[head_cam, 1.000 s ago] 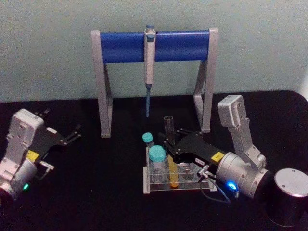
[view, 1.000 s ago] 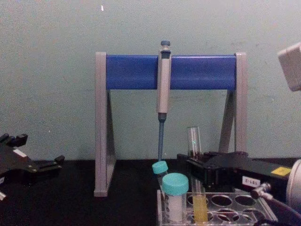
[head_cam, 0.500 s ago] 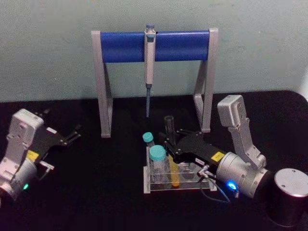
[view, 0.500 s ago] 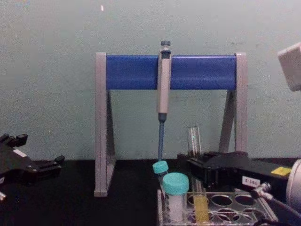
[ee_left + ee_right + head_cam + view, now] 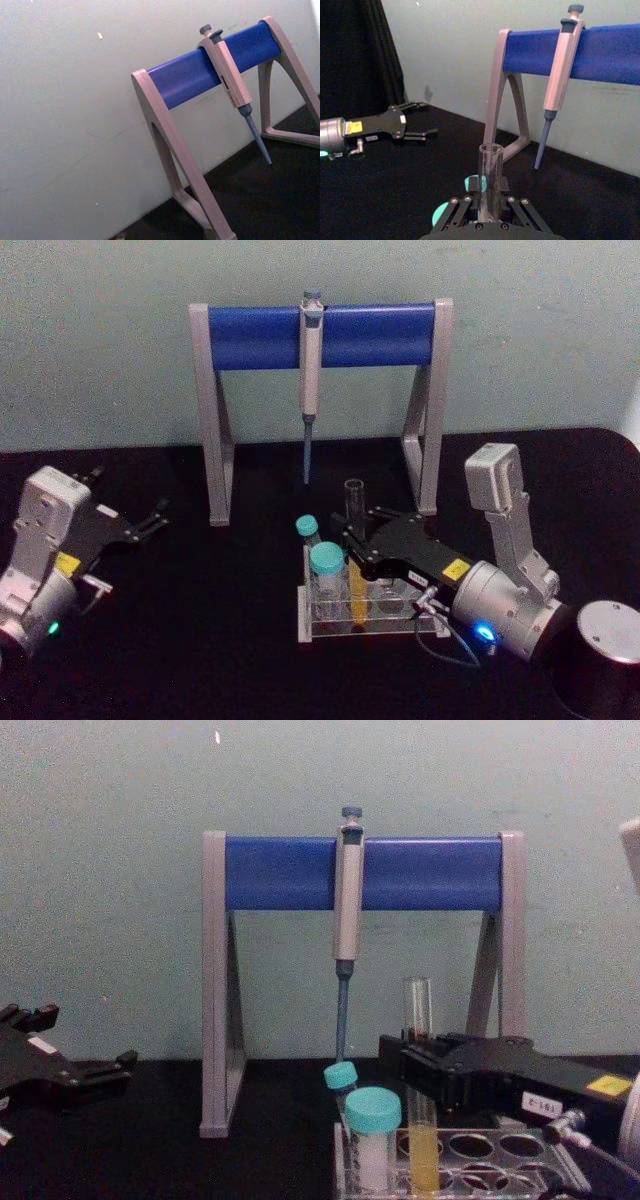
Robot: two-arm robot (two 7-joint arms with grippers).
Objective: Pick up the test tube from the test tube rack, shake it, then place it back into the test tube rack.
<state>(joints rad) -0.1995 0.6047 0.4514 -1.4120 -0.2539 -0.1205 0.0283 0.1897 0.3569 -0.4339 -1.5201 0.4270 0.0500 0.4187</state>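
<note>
We see the right gripper [image 5: 352, 545] closed on the tall clear glass test tube [image 5: 353, 502], its black fingers clamping the glass at about mid-height. The tube stands upright. Its round bottom, with yellow-orange liquid, sits down in a hole of the low clear plastic test tube rack [image 5: 330, 632], just beside two teal-capped tubes [image 5: 326, 560]. The left gripper [image 5: 150, 520] is at the left over the black table [image 5: 230, 640], well apart from the rack, with fingers spread wide and holding nothing. Behind, a grey-blue pipette [image 5: 311, 370] hangs on the blue-and-grey stand [image 5: 260, 337].
</note>
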